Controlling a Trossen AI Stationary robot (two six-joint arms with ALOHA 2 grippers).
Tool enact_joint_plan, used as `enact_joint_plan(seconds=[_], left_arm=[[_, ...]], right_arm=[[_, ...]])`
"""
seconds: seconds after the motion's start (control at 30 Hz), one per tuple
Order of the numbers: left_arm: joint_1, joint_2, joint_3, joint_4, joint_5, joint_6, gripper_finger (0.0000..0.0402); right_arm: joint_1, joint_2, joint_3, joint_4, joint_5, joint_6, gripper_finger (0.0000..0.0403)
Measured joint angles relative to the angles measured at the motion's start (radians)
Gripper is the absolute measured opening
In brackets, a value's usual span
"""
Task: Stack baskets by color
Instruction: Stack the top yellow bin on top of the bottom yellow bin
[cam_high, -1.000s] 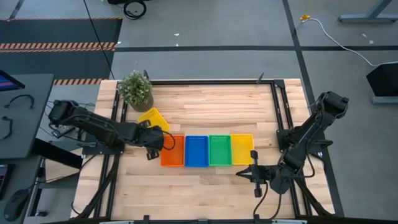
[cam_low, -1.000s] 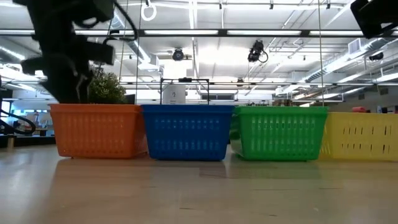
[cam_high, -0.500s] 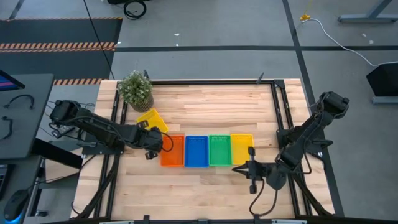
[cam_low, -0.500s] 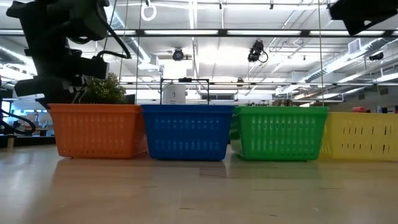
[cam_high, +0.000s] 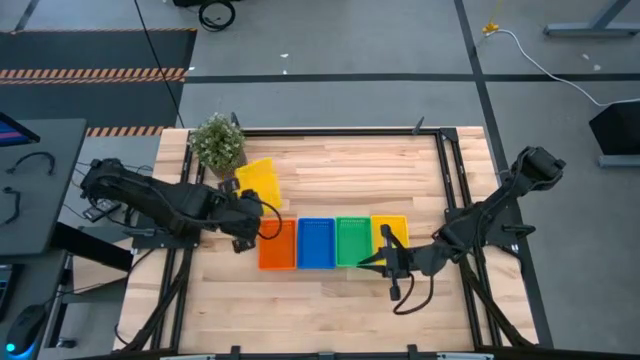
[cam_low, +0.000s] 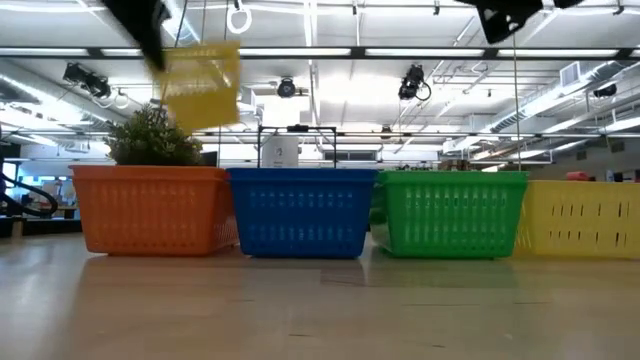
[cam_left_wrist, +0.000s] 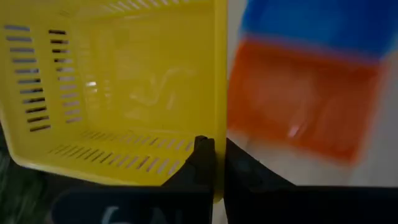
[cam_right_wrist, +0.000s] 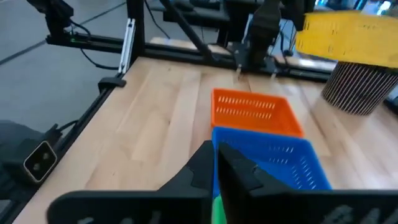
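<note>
Four baskets sit in a row on the wooden counter (cam_high: 330, 300): an orange basket (cam_high: 277, 244), a blue basket (cam_high: 316, 243), a green basket (cam_high: 351, 241) and a yellow basket (cam_high: 386, 232), each touching the next. A potted plant (cam_high: 218, 143) stands at the far left corner of the counter.

The left end effector (cam_high: 250, 222) is pinched shut on the rim of a second yellow basket (cam_high: 258, 182). In the low view this lifted basket hangs in the air, tilted, higher than the orange basket. The orange basket is just beside the left end effector, on the side toward the row. The potted plant is close behind the lifted basket. The left arm reaches in high from the left side of the counter, its end effector pointing steeply down.

The right end effector (cam_high: 372, 262) is at the near edge of the row, by the green basket. Its fingers (cam_right_wrist: 208, 163) are nearly together, and I cannot tell if they pinch the green basket's rim. The right arm bends down from the right side.
</note>
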Motion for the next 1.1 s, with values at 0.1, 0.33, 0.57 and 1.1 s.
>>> enact_joint_plan(seconds=[0.1, 0.33, 0.57, 1.1], left_arm=[[-0.035, 0.039, 0.071, 0.118, -0.010, 0.052, 0.0012], [-0.034, 0.257, 0.123, 0.365, -0.018, 0.149, 0.0012], [0.015, 0.492, 0.303, 0.344, -0.056, 0.202, 0.0012], [0.039, 0.666, 0.511, 0.314, -0.096, 0.335, 0.0015]], right_arm=[[-0.015, -0.033, 0.010, -0.012, 0.000, -0.038, 0.0041], [-0.040, -0.045, 0.186, -0.265, -0.004, -0.131, 0.0105], [-0.104, 0.022, 0.337, -0.455, 0.000, -0.195, 0.0158], [-0.259, 0.160, 0.423, -0.700, -0.049, -0.153, 0.0162]])
